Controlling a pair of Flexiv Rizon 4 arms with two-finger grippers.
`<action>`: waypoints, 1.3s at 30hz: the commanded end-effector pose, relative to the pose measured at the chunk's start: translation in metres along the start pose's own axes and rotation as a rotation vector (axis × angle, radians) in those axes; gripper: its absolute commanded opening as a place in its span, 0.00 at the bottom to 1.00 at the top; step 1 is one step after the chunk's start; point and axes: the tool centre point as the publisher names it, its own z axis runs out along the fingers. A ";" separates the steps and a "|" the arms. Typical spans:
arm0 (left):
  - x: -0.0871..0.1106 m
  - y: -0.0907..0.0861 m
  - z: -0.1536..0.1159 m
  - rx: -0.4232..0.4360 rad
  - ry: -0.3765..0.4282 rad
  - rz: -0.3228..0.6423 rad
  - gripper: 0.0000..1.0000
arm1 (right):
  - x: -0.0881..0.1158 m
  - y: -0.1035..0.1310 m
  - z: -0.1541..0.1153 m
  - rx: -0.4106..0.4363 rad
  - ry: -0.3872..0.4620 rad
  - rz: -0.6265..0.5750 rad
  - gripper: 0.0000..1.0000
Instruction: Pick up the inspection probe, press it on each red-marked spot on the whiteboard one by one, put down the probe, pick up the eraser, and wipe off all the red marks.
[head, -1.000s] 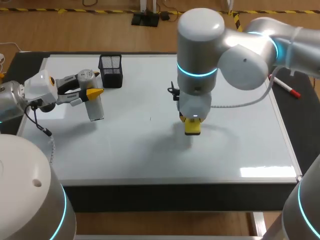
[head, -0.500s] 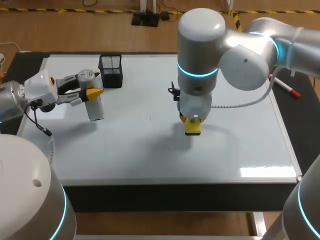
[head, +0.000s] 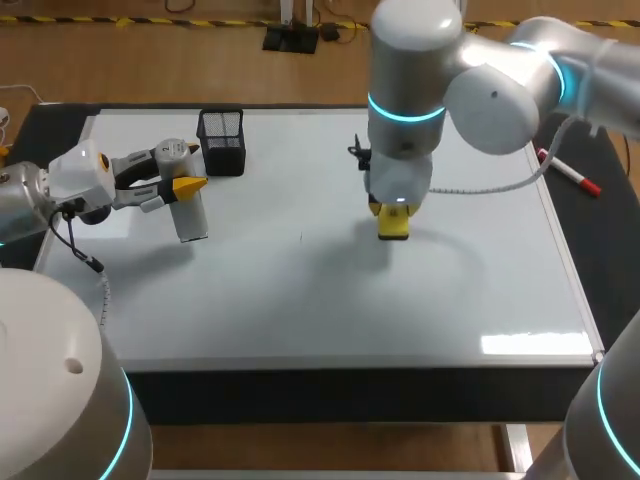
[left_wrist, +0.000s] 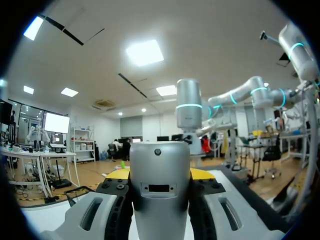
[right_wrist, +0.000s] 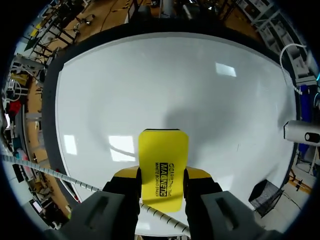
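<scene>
The inspection probe (head: 191, 218), a silver-grey cylinder, hangs over the left part of the whiteboard (head: 300, 290) with my left gripper (head: 183, 188) shut on it. In the left wrist view the probe (left_wrist: 160, 192) fills the gap between the fingers of the left gripper (left_wrist: 160, 175). My right gripper (head: 392, 213) is shut on the yellow eraser (head: 393, 227) at the board's middle, slightly to the far side. Seen from the right wrist, the eraser (right_wrist: 164, 170) sticks out of the right gripper (right_wrist: 162, 182) over the bare whiteboard (right_wrist: 150, 80). No red marks show on the board.
A black mesh pen holder (head: 222, 141) stands at the board's far left, close behind the probe. A red-capped marker (head: 570, 173) lies on the dark table to the right of the board. A tiny dark speck (head: 300, 237) sits near the board's middle.
My right arm has carried the eraser a little toward the far side of the board and slightly right. The left arm and the probe have stayed put.
</scene>
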 end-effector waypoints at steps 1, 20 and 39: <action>0.000 -0.002 0.000 -0.003 0.001 -0.001 0.00 | 0.000 -0.034 0.010 -0.034 0.017 -0.001 0.00; 0.000 -0.002 0.000 -0.003 0.001 -0.001 0.00 | -0.002 -0.117 0.026 -0.003 0.015 -0.017 0.00; 0.000 -0.002 0.000 -0.003 0.001 -0.001 0.00 | 0.008 -0.149 0.046 -0.010 0.001 -0.015 0.00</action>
